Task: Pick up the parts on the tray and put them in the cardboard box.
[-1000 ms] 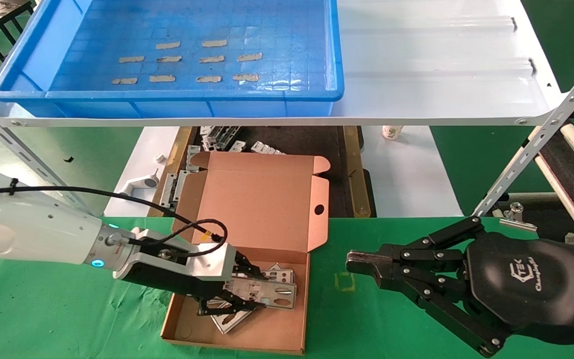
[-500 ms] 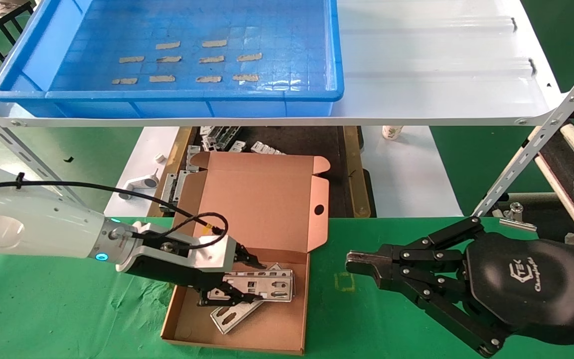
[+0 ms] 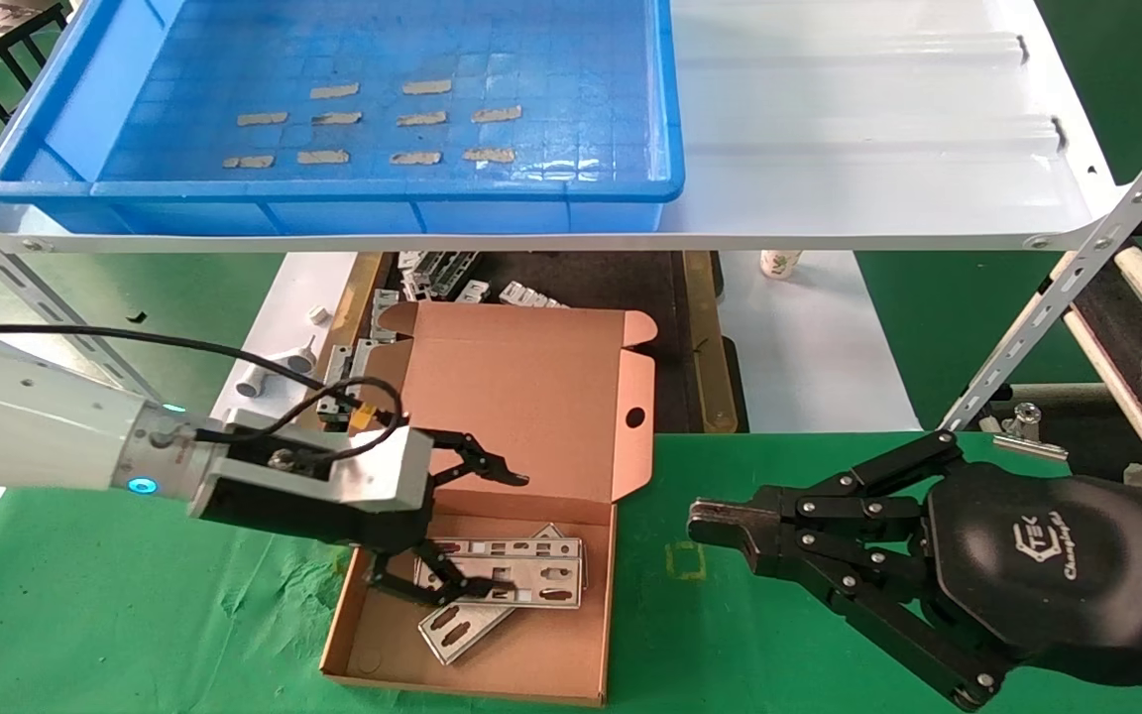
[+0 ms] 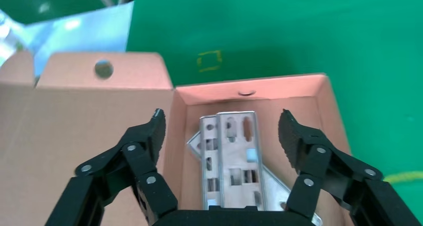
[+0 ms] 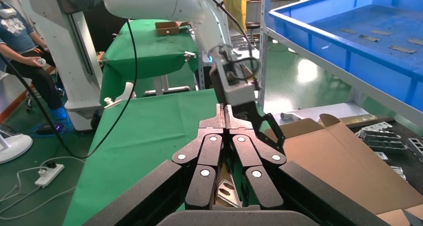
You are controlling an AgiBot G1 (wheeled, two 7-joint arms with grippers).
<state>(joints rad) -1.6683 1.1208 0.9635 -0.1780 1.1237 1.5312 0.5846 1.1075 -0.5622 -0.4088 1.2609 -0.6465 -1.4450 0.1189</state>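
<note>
Left gripper (image 3: 477,531) jaws spread over parts (image 3: 507,580) in cardboard box (image 3: 531,664); right gripper (image 3: 715,526) closed, idle.

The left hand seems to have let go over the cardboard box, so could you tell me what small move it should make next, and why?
Probably lift the left hand straight up out of the cardboard box. It is open, and three metal plates already lie crossed on the box floor, apart from its fingers. The blue tray shows only tape strips, so nothing seems left to fetch.
</note>
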